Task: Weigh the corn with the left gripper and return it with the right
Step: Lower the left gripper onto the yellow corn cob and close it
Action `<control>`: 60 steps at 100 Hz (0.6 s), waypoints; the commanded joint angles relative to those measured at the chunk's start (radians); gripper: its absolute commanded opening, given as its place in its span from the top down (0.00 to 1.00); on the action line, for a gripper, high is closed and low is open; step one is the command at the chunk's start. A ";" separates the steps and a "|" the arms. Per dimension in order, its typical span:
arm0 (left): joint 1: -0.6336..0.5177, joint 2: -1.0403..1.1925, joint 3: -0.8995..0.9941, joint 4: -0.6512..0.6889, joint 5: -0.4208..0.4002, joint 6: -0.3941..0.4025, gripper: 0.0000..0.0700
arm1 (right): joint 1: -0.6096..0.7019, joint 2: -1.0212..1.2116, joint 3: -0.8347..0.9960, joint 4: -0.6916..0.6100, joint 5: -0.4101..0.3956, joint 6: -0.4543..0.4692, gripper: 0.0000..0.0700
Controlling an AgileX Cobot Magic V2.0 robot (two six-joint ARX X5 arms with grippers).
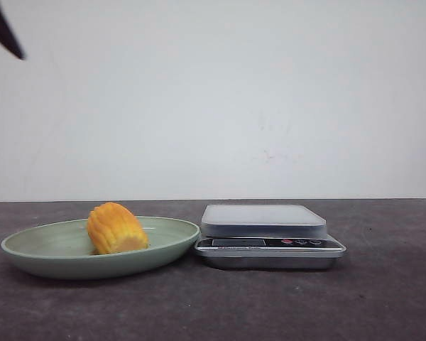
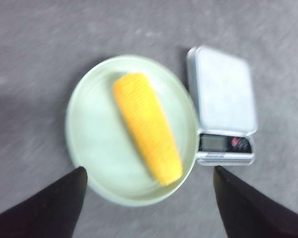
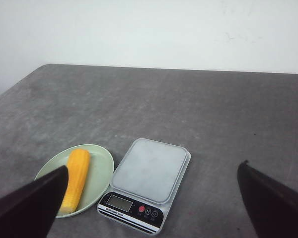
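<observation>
The corn [image 1: 116, 228] lies in the plate [image 1: 28, 249], untouched, beside an unloaded scale [image 1: 264, 220] on the tabletop [image 1: 383, 298]: by the look of it the weighing has not begun, and the lift, the weighing and the return all remain. The left tool [image 2: 148, 198] hangs above the plate with fingers spread wide, gripping nothing; the right tool [image 3: 154, 203] waits farther back, likewise spread and bare. The cob is long and tapering, yellow-orange with fine kernel rows. The plate is a shallow, pale green round, smooth and matte. The scale has a flat grey platform, a metallic body and a small display with buttons. The tabletop is dark grey and finely mottled.
</observation>
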 commanded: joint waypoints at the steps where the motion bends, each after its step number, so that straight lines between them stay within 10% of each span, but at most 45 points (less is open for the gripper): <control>1: -0.020 0.067 0.015 0.036 0.004 -0.045 0.32 | 0.004 0.006 0.011 0.009 0.004 -0.001 0.00; 60: -0.258 0.603 0.026 0.257 -0.078 -0.141 0.32 | 0.004 0.006 0.011 -0.051 0.053 -0.001 0.02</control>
